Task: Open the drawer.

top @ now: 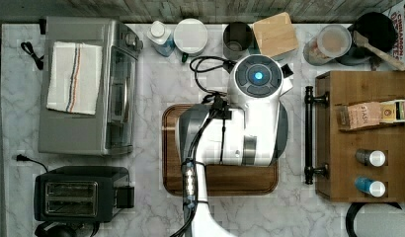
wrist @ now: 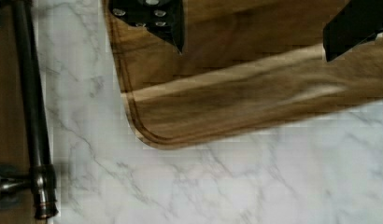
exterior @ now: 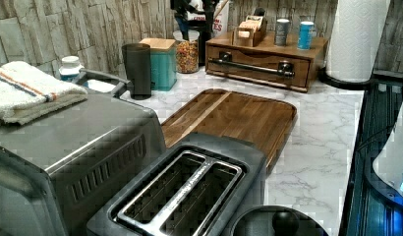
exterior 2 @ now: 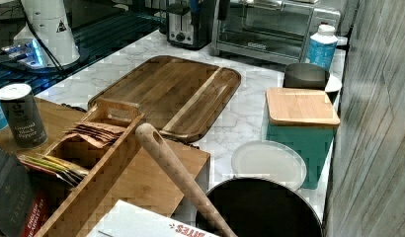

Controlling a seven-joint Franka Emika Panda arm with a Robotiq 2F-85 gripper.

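Closed drawer [exterior: 258, 65] in a cabinet [top: 368, 136] at the counter's [top: 299, 212] right edge in the top view, its black handle [top: 309, 133] facing a tray [top: 220, 180] mid-counter. Arm [top: 250, 123] above the tray, hiding much of it. In the wrist view, gripper [wrist: 252, 30] fingers [wrist: 168, 21] spread wide over the tray, tips in view, holding nothing; handle [wrist: 31, 112] nearby, partly cropped.
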